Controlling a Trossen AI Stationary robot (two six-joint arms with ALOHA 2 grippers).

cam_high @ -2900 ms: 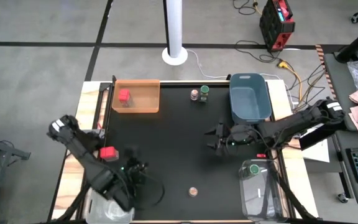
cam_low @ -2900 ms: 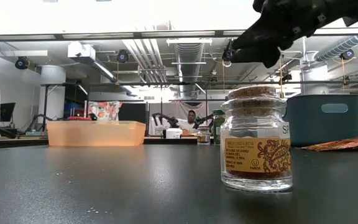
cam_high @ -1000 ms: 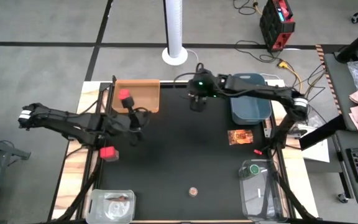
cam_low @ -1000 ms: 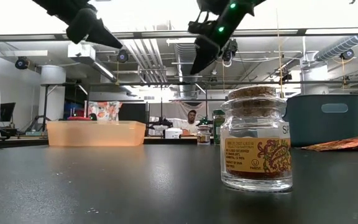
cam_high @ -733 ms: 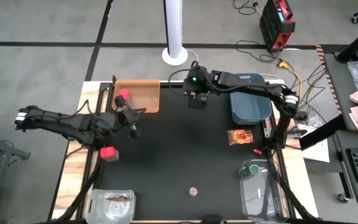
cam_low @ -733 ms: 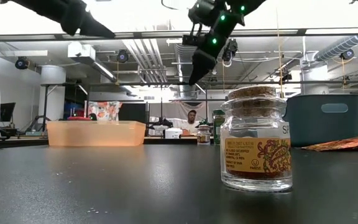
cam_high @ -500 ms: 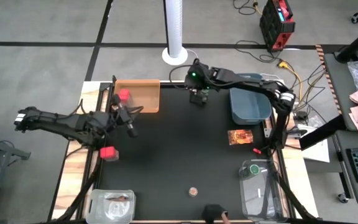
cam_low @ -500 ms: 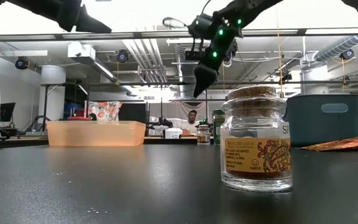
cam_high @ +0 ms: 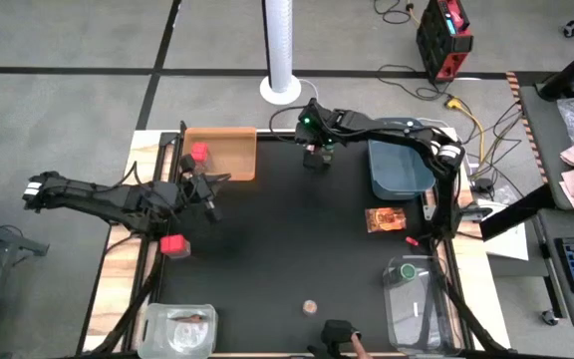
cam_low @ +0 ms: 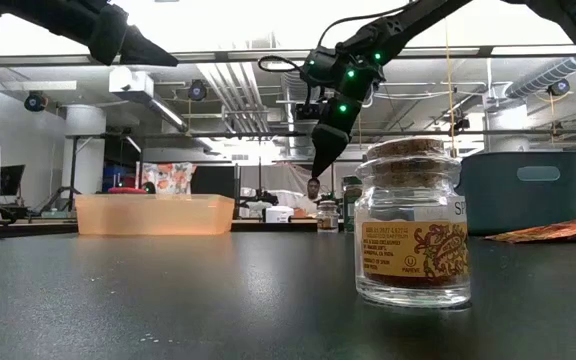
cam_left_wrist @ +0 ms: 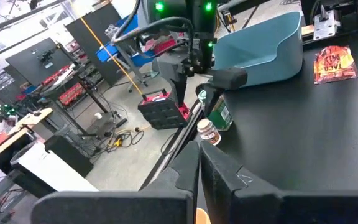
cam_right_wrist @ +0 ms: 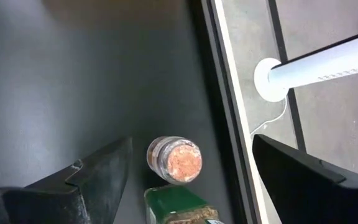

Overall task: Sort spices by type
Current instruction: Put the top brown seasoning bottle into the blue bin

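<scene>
A: Spices are lying scattered over the bench (cam_high: 267, 249). One red cube box (cam_high: 199, 153) is sitting in the orange tray (cam_high: 232, 155) at the far left corner; the second red cube box (cam_high: 174, 244) is lying at the bench's left edge.

B: Jars?

A: A cork-capped jar (cam_right_wrist: 174, 159) and a green-capped jar (cam_right_wrist: 180, 210) are standing side by side at the far edge, just left of the blue tub (cam_high: 399, 165). Another cork-capped jar (cam_low: 412, 222) is standing alone near the front edge (it is filling the low view). A second green-capped jar (cam_high: 408, 271) is lying in the clear container (cam_high: 417, 304) at the front right.

B: Packets?

A: One brown-orange packet (cam_high: 386, 218) is lying flat below the tub. Another packet (cam_high: 180, 320) is resting in the clear container (cam_high: 177, 327) at front left.

B: Grippers?

A: The right gripper (cam_right_wrist: 185, 168) is hanging directly over the far pair of jars, fingers spread wide, touching neither. The left gripper (cam_high: 208, 204) is hovering near the tray, fingers pressed together, holding nothing.
</scene>
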